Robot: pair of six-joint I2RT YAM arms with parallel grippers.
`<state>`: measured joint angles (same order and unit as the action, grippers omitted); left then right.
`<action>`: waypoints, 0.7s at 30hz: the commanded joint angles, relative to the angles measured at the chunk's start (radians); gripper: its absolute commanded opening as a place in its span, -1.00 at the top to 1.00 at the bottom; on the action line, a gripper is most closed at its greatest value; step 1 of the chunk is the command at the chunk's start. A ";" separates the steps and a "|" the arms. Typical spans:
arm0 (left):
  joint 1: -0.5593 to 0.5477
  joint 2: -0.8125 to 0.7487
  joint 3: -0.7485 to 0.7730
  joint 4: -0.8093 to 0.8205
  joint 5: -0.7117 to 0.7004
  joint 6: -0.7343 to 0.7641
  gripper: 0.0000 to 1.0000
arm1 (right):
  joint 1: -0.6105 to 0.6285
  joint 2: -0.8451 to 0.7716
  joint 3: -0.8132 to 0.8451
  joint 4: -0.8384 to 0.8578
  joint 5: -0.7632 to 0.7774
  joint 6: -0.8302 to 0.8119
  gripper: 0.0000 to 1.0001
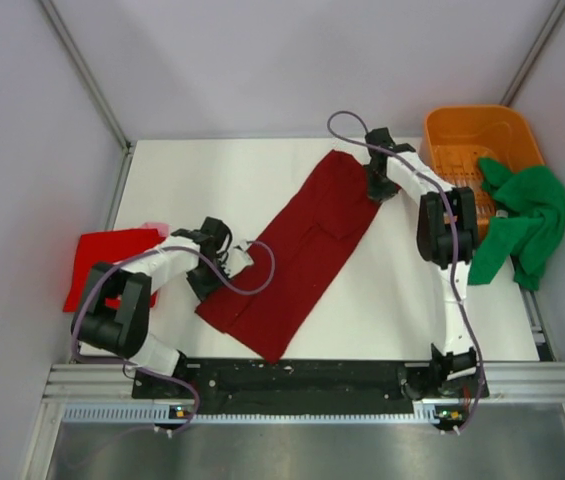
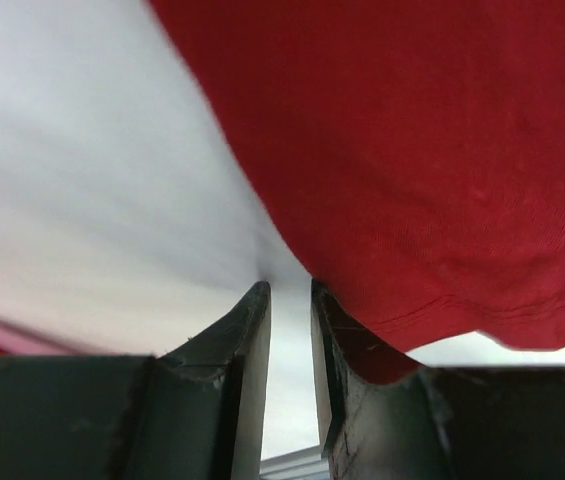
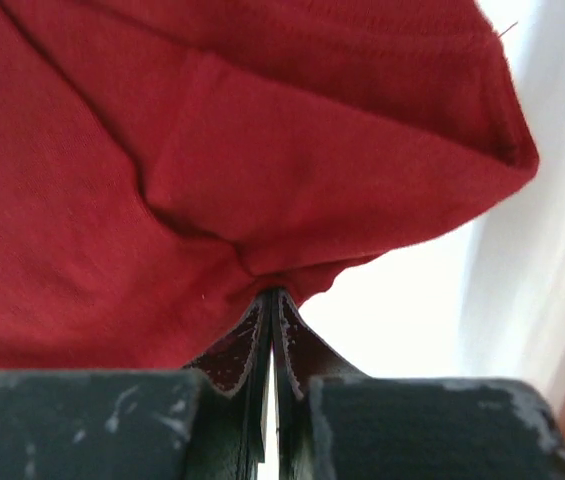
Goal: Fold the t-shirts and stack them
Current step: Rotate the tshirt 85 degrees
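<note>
Clamped tight with the right end effector point(image 3: 272, 295) on a bunched edge of the maroon t-shirt point(image 3: 212, 150), spread just ahead of it on the surface point(image 3: 402, 320). Narrowly parted at the left end effector point(image 2: 290, 290) — gripping nothing, with the shirt's hem draped just beside one finger. Likely to close on bare surface there and miss the hem; then, pulling from the right alone, liable to drag and skew the cloth instead of folding it.
</note>
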<state>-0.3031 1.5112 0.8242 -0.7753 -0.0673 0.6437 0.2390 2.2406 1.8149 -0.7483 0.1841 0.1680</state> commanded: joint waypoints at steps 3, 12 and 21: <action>-0.218 0.035 -0.014 -0.002 0.182 -0.067 0.39 | -0.018 0.397 0.713 -0.179 -0.106 -0.012 1.00; -0.363 -0.103 0.020 -0.062 0.198 0.013 0.29 | -0.021 0.204 0.563 0.093 -0.149 -0.149 0.43; -0.355 -0.333 0.085 -0.067 0.193 0.082 -0.24 | -0.010 -0.492 -0.215 0.402 -0.360 -0.202 -0.18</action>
<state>-0.6609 1.2385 0.8570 -0.8261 0.0544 0.6861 0.2203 2.1407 1.9171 -0.6220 0.0288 -0.0170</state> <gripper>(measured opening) 0.598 0.565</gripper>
